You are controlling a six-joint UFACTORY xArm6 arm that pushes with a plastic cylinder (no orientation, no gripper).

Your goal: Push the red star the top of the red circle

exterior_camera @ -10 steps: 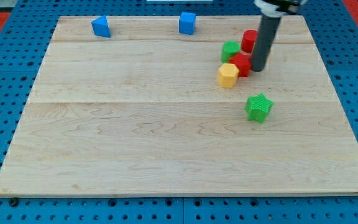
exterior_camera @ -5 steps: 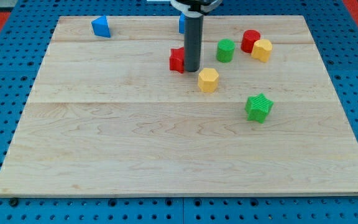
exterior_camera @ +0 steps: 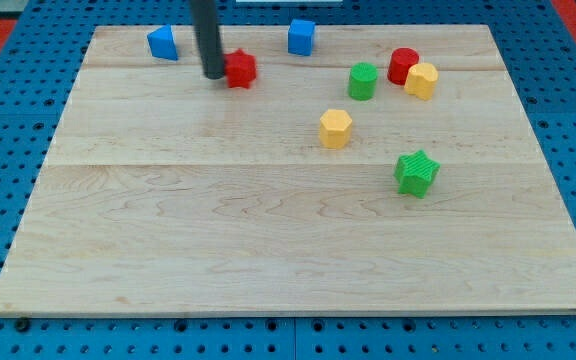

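The red star (exterior_camera: 240, 68) lies near the board's top, left of centre. My tip (exterior_camera: 212, 74) stands just to the star's left, touching or nearly touching it. The red circle (exterior_camera: 402, 65) sits far to the view's right near the top edge, with a yellow block (exterior_camera: 422, 80) against its right side and a green cylinder (exterior_camera: 363, 80) to its left.
A blue block (exterior_camera: 163, 43) lies at the top left and a blue cube (exterior_camera: 301, 36) at the top centre. A yellow hexagon (exterior_camera: 335, 128) sits mid-board and a green star (exterior_camera: 417, 172) lower right. The wooden board (exterior_camera: 268, 250) rests on a blue pegboard.
The red star moved from beside the red circle leftward and up across the board. My tip swept left with it and now stands on the star's left side. The yellow hexagon shifted left.
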